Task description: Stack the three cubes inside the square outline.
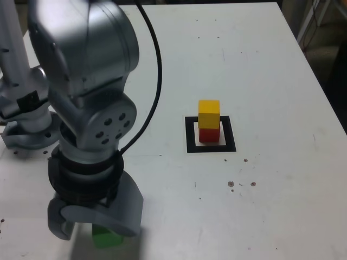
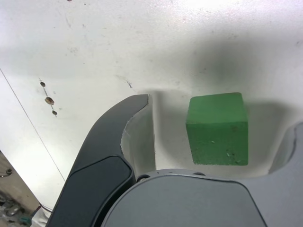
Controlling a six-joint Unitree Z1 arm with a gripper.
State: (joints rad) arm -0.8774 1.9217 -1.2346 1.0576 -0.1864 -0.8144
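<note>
In the exterior view the yellow cube [image 1: 209, 113] stands on the red cube [image 1: 209, 134] inside the square outline [image 1: 191, 135], right of the table's middle. The green cube [image 1: 106, 238] lies on the table at the front left, mostly under my gripper [image 1: 93, 225]. From the wrist, the green cube [image 2: 217, 127] sits upright between the two fingers of my gripper [image 2: 218, 116]. There is a gap on each side of it. One dark finger [image 2: 118, 137] curves beside it and the other shows only at the frame's edge. The gripper is open and touches nothing.
The arm's silver base and column [image 1: 21, 97] stand at the exterior view's left. A black cable [image 1: 158, 70] arcs down from the arm. Small dark specks [image 1: 241, 184] mark the white table [image 1: 260, 216] in front of the outline. The table's right edge lies near the frame's right side.
</note>
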